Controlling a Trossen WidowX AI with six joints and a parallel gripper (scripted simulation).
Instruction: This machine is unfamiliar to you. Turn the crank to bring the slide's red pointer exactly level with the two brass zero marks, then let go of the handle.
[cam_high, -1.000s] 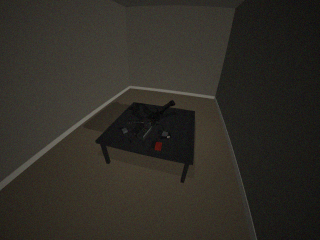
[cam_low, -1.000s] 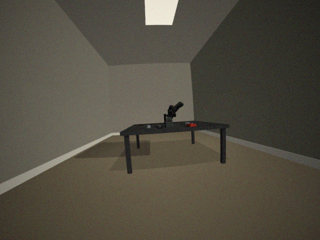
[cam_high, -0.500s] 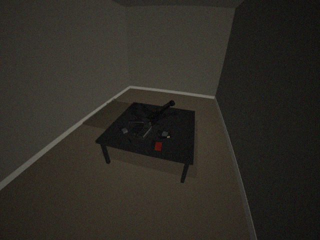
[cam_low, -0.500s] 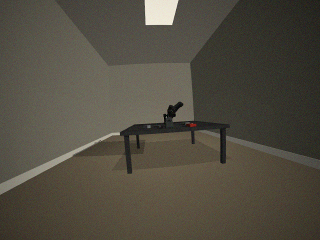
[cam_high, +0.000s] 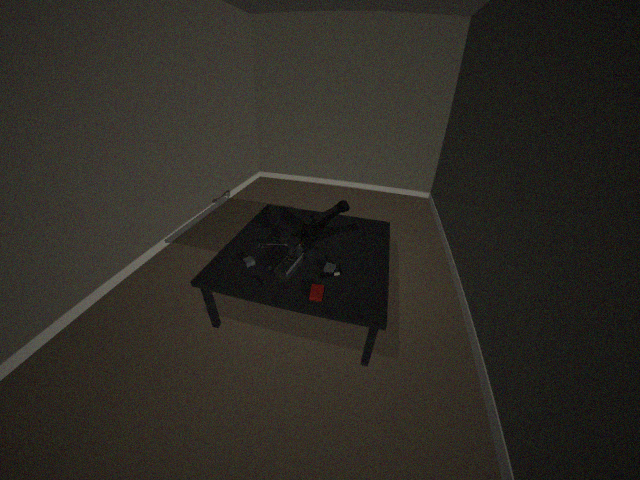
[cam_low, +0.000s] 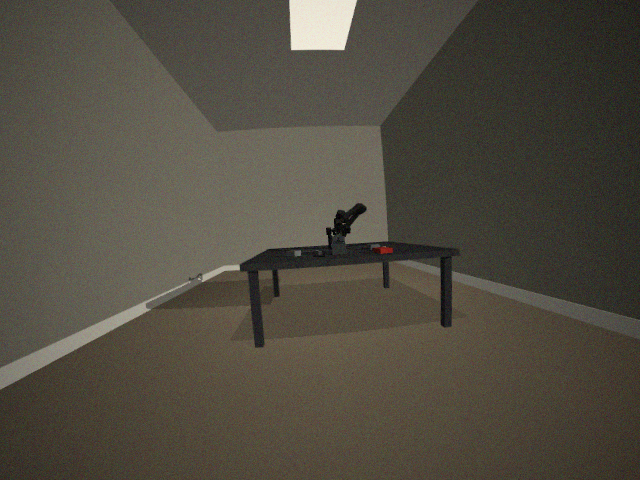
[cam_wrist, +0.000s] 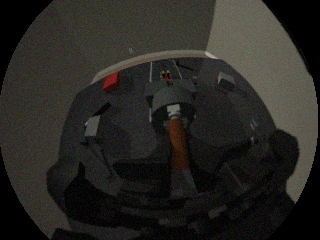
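The machine (cam_high: 293, 264) (cam_low: 338, 246) stands on the dark table. In the wrist view its round grey housing (cam_wrist: 172, 96) is in the middle, and the crank's orange handle (cam_wrist: 178, 137) points toward me. My gripper (cam_wrist: 174, 134) is open around the orange handle, with a dark finger on each side. The small red pointer (cam_wrist: 168, 80) shows just beyond the housing, close to the two small brass marks (cam_wrist: 165, 73). They are too small and dim to tell whether they are exactly level. The top and exterior views do not show the fingers or the pointer clearly.
A red block (cam_high: 316, 292) (cam_low: 383, 250) (cam_wrist: 112, 82) lies on the table (cam_high: 356, 289). A grey block (cam_wrist: 93, 127) with dark pieces beside it is left of the machine in the wrist view. Another grey block (cam_high: 249, 261) (cam_low: 297, 253) (cam_wrist: 226, 80) is on the other side.
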